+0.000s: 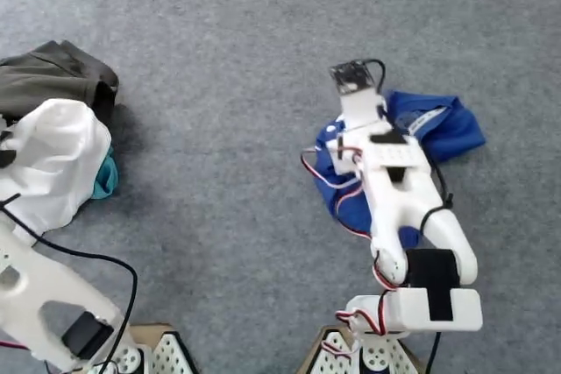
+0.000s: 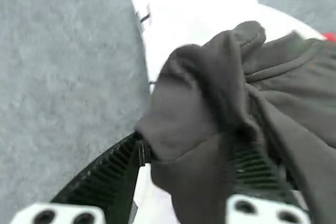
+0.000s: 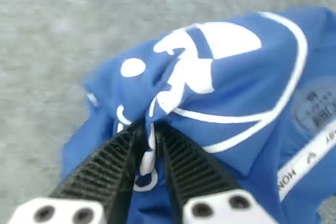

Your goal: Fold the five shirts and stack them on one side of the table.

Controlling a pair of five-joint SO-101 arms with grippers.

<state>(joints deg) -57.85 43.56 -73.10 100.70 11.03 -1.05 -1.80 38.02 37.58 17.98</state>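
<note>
Altogether we count four shirts on the grey table and two arms. Taking the white shirt as our mark, the dark grey shirt lies bunched against its far edge, touching it. A teal shirt pokes out from under its near right corner. The fourth, a blue shirt with white print, sits crumpled well apart from the white shirt, off to its right.

One gripper works at each side. The left gripper hangs just over the white shirt, and its two black ribbed fingers stand apart with a thick bunch of the dark grey shirt filling the gap between them. We see the cloth against one finger and draped over the other. The left arm comes in on the white shirt's near side.

Far to the right of the white shirt, the right gripper has its two fingers drawn nearly together. They pinch a raised fold of the blue shirt at the printed patch. The right arm stretches over that shirt and covers its middle.
</note>
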